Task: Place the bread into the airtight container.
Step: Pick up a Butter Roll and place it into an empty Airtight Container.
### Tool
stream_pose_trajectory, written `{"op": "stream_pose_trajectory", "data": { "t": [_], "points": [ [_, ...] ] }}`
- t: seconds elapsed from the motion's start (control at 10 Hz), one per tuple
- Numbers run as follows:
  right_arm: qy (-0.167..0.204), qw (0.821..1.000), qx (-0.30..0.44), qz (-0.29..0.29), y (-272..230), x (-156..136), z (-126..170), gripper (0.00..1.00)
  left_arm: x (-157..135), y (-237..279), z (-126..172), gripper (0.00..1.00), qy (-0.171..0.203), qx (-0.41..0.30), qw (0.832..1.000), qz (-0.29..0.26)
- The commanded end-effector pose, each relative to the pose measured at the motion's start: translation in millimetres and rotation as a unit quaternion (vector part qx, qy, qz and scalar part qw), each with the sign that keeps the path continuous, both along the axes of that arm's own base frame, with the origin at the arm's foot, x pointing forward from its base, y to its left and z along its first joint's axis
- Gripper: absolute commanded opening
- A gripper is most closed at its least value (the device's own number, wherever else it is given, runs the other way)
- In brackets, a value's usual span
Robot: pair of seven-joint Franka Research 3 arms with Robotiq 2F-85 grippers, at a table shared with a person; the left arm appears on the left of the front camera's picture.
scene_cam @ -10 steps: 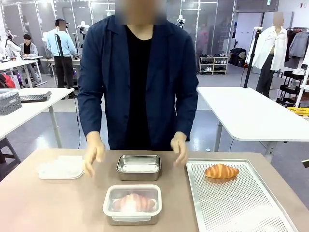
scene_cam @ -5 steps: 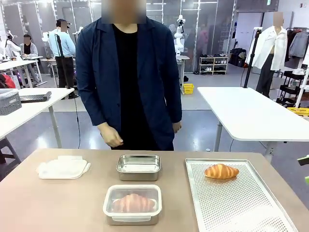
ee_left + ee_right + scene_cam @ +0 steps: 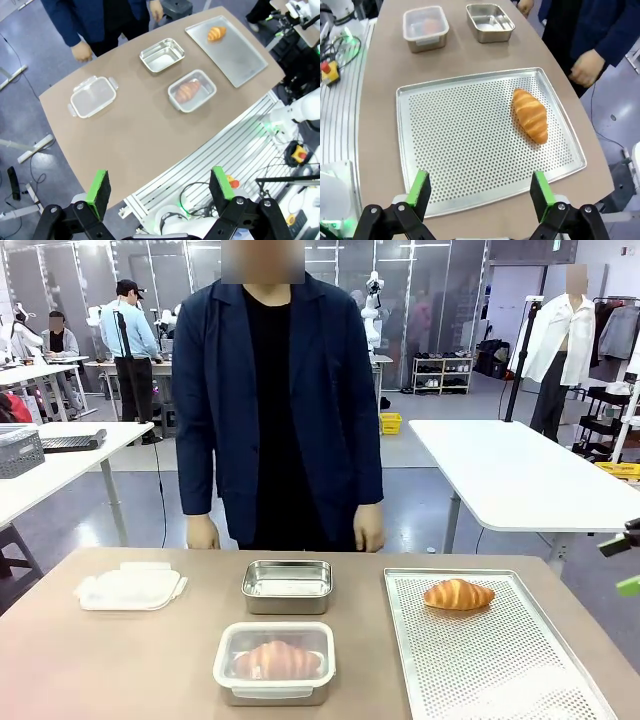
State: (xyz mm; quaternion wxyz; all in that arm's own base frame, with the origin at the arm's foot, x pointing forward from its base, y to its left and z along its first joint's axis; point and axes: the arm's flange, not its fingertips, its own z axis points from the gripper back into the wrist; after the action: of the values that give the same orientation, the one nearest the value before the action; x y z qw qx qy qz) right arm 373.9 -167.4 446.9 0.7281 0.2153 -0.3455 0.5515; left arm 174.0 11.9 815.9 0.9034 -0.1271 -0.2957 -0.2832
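Observation:
A golden croissant, the bread (image 3: 458, 594) (image 3: 530, 115) (image 3: 216, 33), lies at the far end of the perforated metal tray (image 3: 500, 670) (image 3: 460, 145). An open, empty steel container (image 3: 287, 586) (image 3: 490, 22) (image 3: 161, 54) stands at the table's middle. In front of it, a lidded container (image 3: 274, 662) (image 3: 425, 27) (image 3: 191, 91) holds another croissant. My right gripper (image 3: 479, 189) hangs open off to the right of the tray, its green pads at the right border (image 3: 622, 565). High over the robot's side of the table, my left gripper (image 3: 159, 185) is open and holds nothing.
A clear plastic lid (image 3: 130, 587) (image 3: 93, 96) lies at the table's far left. The person stands at the far edge with both hands (image 3: 368, 528) hanging just beyond the table. Bare tabletop lies between the lid and the containers.
The person has pulled both hands back from the table and stands upright. My right gripper's green pads have come into the front view's right edge.

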Motion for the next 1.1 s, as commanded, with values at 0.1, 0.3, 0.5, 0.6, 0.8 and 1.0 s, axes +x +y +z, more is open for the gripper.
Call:
{"op": "stream_pose_trajectory", "data": {
  "t": [0.1, 0.3, 0.5, 0.6, 0.8, 1.0],
  "points": [
    [0.012, 0.989, -0.141, 0.036, 67.3, 33.1, 32.1, 1.0, -0.8, -0.9, 1.7, 1.0, -0.001, 0.0, 1.0, -0.004],
    [0.018, 0.972, -0.224, 0.072, 122.0, 63.1, 37.0, 1.0, -0.8, -0.9, 1.7, 1.0, -0.001, 0.0, 1.0, -0.004],
    [0.008, 0.951, -0.298, 0.086, 180.9, 95.8, 22.6, 1.0, -0.8, -0.9, 1.7, 1.0, -0.001, 0.0, 1.0, -0.004],
    [0.008, 0.946, -0.315, 0.079, 202.0, 110.5, 13.6, 1.0, -0.8, -0.9, 1.7, 1.0, -0.001, 0.0, 1.0, -0.004],
    [0.013, 0.943, -0.329, 0.054, 220.4, 136.9, -6.2, 1.0, -0.8, -0.9, 1.7, 1.0, -0.001, 0.0, 1.0, -0.004],
    [0.021, 0.94, -0.338, 0.032, 229.2, 150.5, -31.2, 1.0, -0.8, -0.9, 1.7, 1.0, -0.001, 0.0, 1.0, -0.004]
  ]
}}
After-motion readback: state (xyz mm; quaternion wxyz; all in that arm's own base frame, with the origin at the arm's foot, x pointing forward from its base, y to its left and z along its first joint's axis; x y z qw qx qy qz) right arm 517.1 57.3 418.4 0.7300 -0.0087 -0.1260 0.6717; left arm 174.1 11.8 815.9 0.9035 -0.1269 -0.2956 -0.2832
